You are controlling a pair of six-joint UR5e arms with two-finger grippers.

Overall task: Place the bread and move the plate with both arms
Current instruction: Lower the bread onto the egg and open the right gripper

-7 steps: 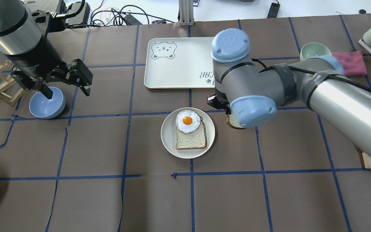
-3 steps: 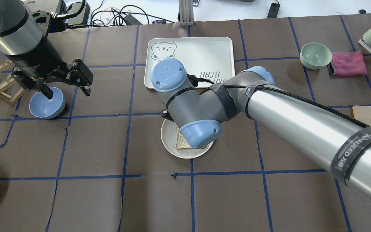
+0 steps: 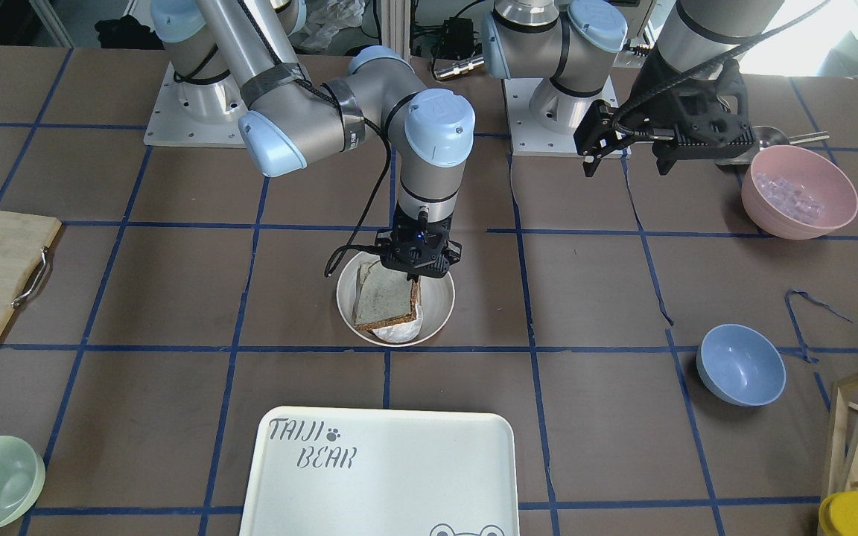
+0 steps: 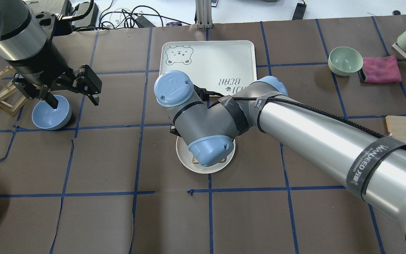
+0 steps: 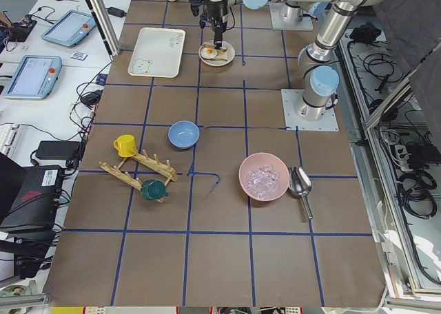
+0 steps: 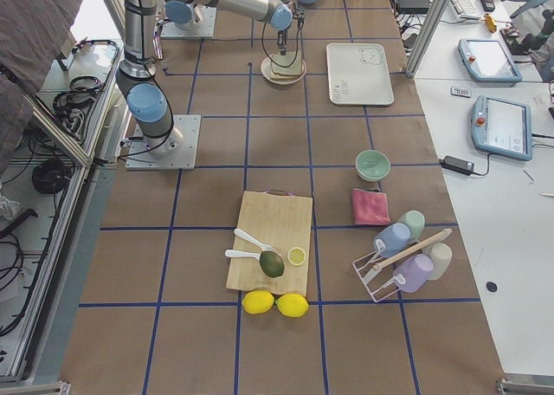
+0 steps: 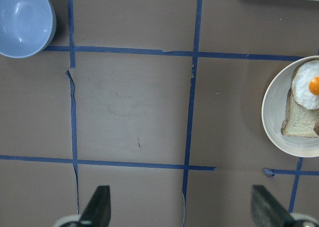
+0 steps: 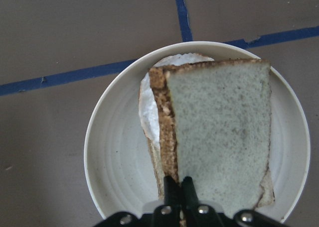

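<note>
Right tool (image 8: 178, 188): jaws closed to a narrow gap on the crust edge of the bread (image 8: 219, 137). You see the slice held tilted over the plate (image 8: 112, 152), hiding most of the egg-topped slice (image 8: 148, 112) that lies in it. Whether the two slices touch cannot be told. The plate stands on the bench (image 3: 585, 298), astride a blue tape line, between the robot's base and the TAIJI BEAR tray (image 3: 399, 476). Left tool (image 4: 74, 100): jaws spread wide, holding nothing. You find it raised above the bench, one finger over the blue bowl (image 4: 48, 116) in the overhead view, well apart from the plate.
</note>
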